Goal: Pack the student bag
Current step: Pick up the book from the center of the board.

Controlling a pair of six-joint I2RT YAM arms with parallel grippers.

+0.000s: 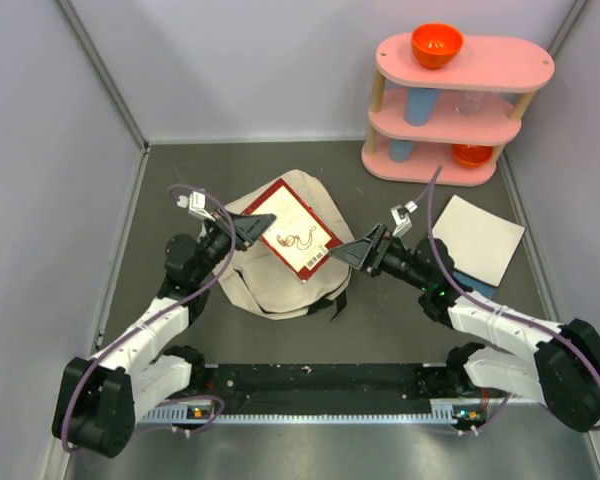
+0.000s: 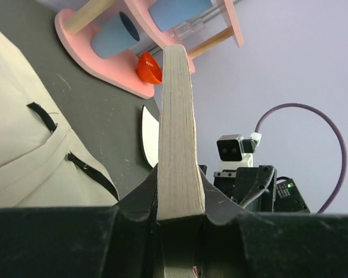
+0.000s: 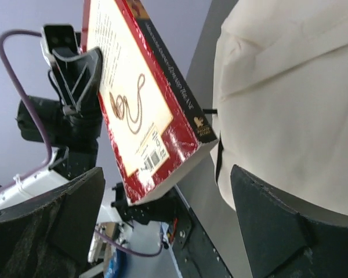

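Observation:
The beige student bag (image 1: 250,285) lies in the middle of the table, with black straps; it also shows in the left wrist view (image 2: 23,133) and the right wrist view (image 3: 290,98). My left gripper (image 1: 248,228) is shut on the edge of a red-and-cream book (image 1: 298,238) and holds it tilted above the bag. The book's page edge (image 2: 177,133) sits between the left jaws. The book's cover (image 3: 136,98) faces my right gripper (image 1: 358,254), which is open and empty just right of the book's lower corner.
A pink three-tier shelf (image 1: 460,105) stands at the back right with an orange bowl (image 1: 437,44) on top, blue cups and another orange bowl below. A white notebook (image 1: 477,238) lies flat at the right. Grey walls close in both sides.

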